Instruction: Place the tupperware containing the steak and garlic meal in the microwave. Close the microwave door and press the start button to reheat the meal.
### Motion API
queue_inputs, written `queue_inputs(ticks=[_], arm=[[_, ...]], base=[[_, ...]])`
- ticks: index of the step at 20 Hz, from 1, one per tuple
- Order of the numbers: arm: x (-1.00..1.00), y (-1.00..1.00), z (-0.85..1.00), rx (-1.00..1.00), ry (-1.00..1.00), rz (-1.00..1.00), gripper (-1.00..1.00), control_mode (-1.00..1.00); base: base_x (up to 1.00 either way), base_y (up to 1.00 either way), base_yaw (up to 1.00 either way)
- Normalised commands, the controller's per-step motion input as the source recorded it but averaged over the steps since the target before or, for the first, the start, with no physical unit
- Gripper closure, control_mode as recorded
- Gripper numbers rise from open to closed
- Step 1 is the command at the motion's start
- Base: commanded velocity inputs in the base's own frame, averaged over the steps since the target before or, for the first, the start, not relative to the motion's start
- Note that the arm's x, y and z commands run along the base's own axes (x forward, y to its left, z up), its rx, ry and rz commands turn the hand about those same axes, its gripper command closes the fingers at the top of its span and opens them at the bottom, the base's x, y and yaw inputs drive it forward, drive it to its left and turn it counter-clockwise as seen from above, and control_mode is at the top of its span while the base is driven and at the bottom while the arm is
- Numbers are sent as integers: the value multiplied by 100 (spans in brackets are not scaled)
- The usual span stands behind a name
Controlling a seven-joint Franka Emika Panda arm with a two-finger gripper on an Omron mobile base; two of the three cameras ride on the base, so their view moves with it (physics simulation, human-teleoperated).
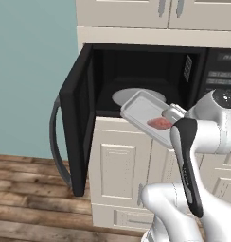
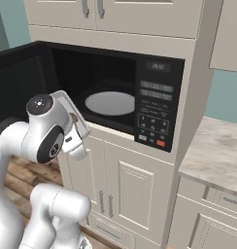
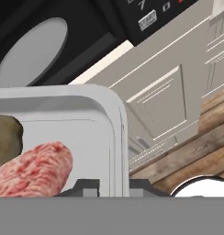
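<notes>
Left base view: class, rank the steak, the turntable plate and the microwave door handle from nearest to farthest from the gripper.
1. Steak: in the tupperware held by the gripper, right beside it.
2. Turntable plate: inside the microwave cavity, beyond the tray's far end.
3. Door handle: far left, on the outer side of the open door.

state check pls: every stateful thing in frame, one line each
microwave door: swung fully open to the left.
microwave: cavity open, nothing on its turntable plate.
tupperware: gripped at its rim, tilted, held in front of the cavity, not yet inside.
steak and garlic meal: lying in the tupperware.
gripper: shut on the tupperware rim.
cabinet doors below: closed.
</notes>
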Motion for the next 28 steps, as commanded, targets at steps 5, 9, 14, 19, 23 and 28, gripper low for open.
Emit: queue_inputs(ticks=[5, 9, 14, 19, 23, 28], arm=[[44, -4, -2, 0, 0, -6, 100, -100], [30, -10, -7, 0, -3, -5, 100, -100], [34, -3, -12, 0, -5, -1, 100, -100], [38, -1, -6, 0, 0, 0, 100, -100], [33, -9, 0, 0, 0, 0, 100, -100], [37, -11, 0, 0, 0, 0, 100, -100]], base=[[0, 0, 0], [0, 0, 0], [0, 0, 0], [0, 0, 0], [0, 0, 0], [0, 0, 0]])
